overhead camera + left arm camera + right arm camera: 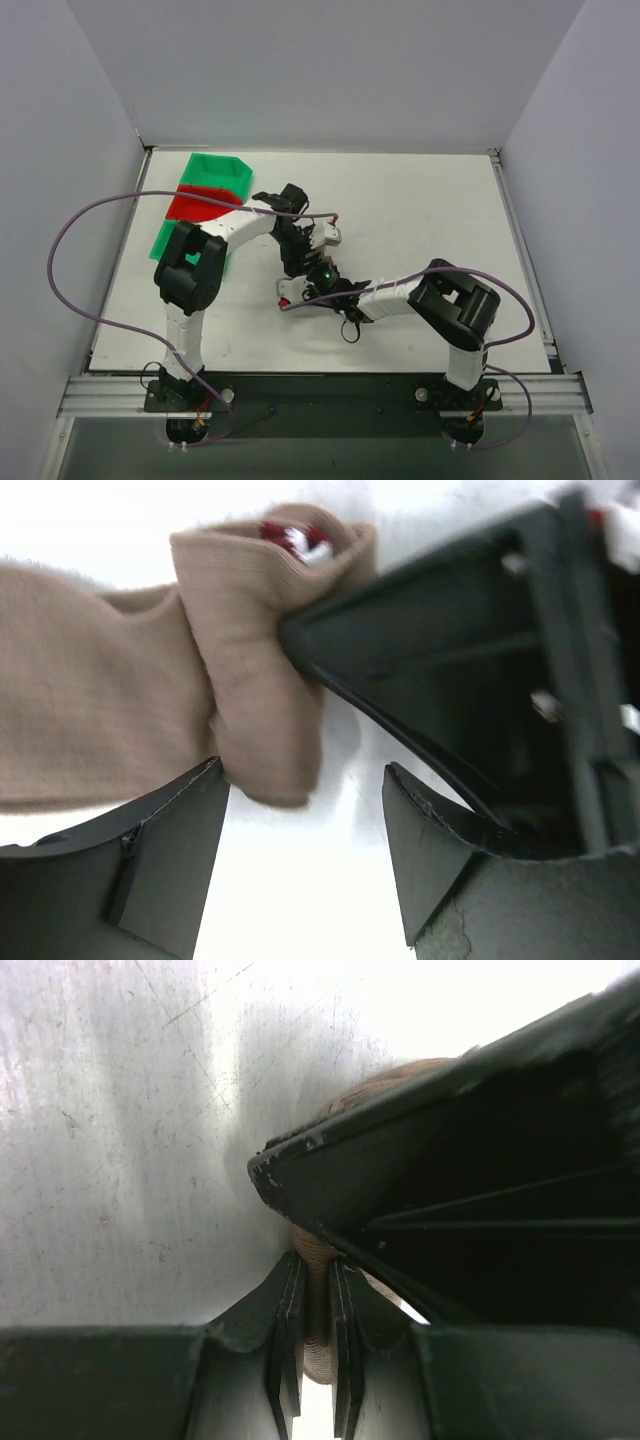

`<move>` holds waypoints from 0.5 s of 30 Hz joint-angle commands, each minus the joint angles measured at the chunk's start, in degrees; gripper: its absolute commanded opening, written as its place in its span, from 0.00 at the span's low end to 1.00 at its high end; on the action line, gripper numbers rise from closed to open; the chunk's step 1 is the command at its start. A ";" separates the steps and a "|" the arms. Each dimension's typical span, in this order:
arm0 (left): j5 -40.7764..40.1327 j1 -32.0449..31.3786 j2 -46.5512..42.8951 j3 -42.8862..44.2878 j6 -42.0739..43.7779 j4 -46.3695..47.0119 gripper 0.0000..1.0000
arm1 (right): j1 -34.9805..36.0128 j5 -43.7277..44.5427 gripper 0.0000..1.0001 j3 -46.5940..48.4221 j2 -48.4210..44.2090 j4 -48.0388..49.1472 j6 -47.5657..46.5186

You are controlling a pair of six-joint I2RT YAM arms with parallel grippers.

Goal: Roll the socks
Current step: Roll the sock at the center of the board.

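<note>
A tan-brown knit sock (100, 710) lies on the white table (420, 200) near the middle of the overhead view, where the two arms meet. In the left wrist view its flat length fills the left of the frame. One end is folded into a loose roll (260, 680) at centre, and a dark maroon cuff with white stripes (300, 538) peeks from the top of the roll.

The left gripper (302, 770) is released, its jaws spread with the roll's lower edge between them. The right gripper (315, 1260) is clenched on a thin fold of the sock (318, 1330). A green plastic bin (218, 170) and a red plastic bin (200, 203) sit at the table's upper left.
</note>
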 commanded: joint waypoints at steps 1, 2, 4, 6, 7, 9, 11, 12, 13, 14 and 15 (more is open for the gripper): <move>9.25 0.28 -6.56 -1.59 2.05 -3.85 0.73 | -1.21 -4.17 0.00 0.84 0.28 -7.25 3.82; 11.08 1.15 -7.27 -1.77 2.23 -3.59 0.73 | -1.30 -4.26 0.00 1.10 0.11 -7.51 3.90; 13.11 2.12 -8.85 -1.86 2.58 -3.41 0.73 | -1.30 -4.43 0.00 1.19 -0.16 -7.69 3.99; 14.79 3.00 -10.70 -1.86 3.46 -3.93 0.73 | -1.47 -4.52 0.00 1.36 -0.51 -8.13 4.34; 15.05 3.35 -11.49 -1.94 3.37 -3.76 0.73 | -1.56 -4.96 0.00 1.54 -0.68 -8.65 4.61; 15.14 4.49 -13.77 -2.82 3.28 -2.71 0.73 | -1.82 -5.57 0.00 2.33 -0.95 -9.71 5.13; 14.79 5.72 -16.06 -3.61 2.58 -1.13 0.73 | -2.09 -6.71 0.00 3.03 -1.21 -12.25 6.18; 14.97 7.29 -16.85 -4.75 2.58 -0.77 0.73 | -2.26 -7.33 0.00 4.34 -1.21 -13.57 6.63; 15.05 8.35 -18.16 -5.45 2.58 -0.25 0.73 | -2.44 -8.03 0.00 5.22 -1.12 -17.24 7.24; 15.23 9.32 -18.78 -6.16 2.84 0.10 0.73 | -2.61 -9.60 0.00 6.54 -0.86 -19.54 7.85; 15.84 11.33 -19.40 -7.47 3.28 0.11 0.73 | -3.14 -10.23 0.00 7.77 -0.43 -21.65 9.17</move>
